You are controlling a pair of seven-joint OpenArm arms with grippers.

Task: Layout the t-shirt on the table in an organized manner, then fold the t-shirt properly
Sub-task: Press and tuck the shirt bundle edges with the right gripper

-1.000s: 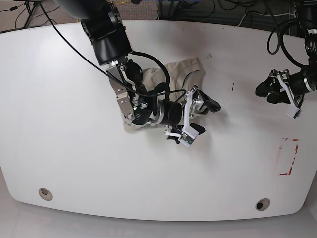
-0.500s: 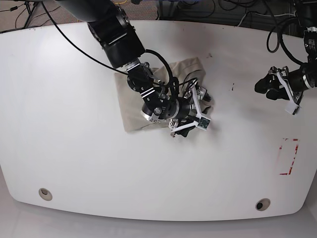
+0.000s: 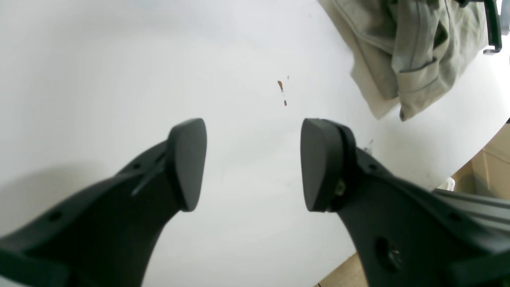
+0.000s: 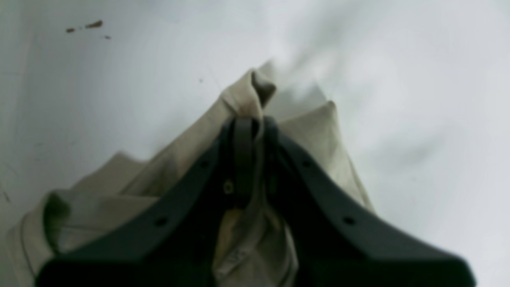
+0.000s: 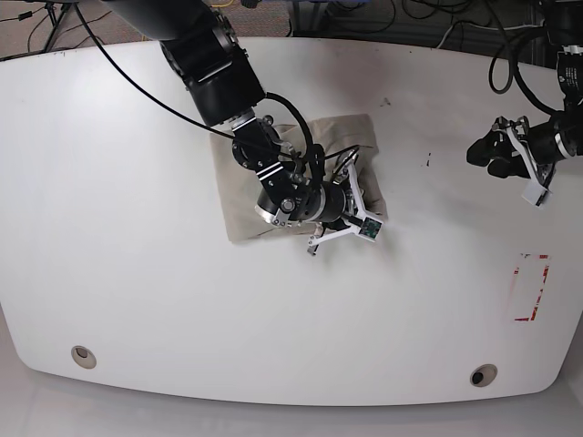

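Note:
The beige-grey t-shirt (image 5: 244, 196) lies bunched in a rough square at the middle of the white table (image 5: 137, 237). My right gripper (image 5: 357, 193) is down on the shirt's right edge. In the right wrist view the right gripper (image 4: 249, 123) is shut on a raised fold of the t-shirt (image 4: 310, 131). My left gripper (image 5: 489, 153) hovers far to the right, apart from the shirt. In the left wrist view the left gripper (image 3: 255, 159) is open over bare table (image 3: 119, 59), with the t-shirt (image 3: 418, 52) crumpled at the top right.
Two grey grommet holes (image 5: 83, 356) (image 5: 483, 375) sit near the front edge. A red-outlined rectangle (image 5: 531, 288) marks the table at the right. Small dark specks (image 5: 428, 161) lie between the shirt and the left gripper. Cables hang behind the far edge.
My right gripper turned, dropped onto the shirt's right edge and went from open to shut on a fold. The left arm shifted slightly upward.

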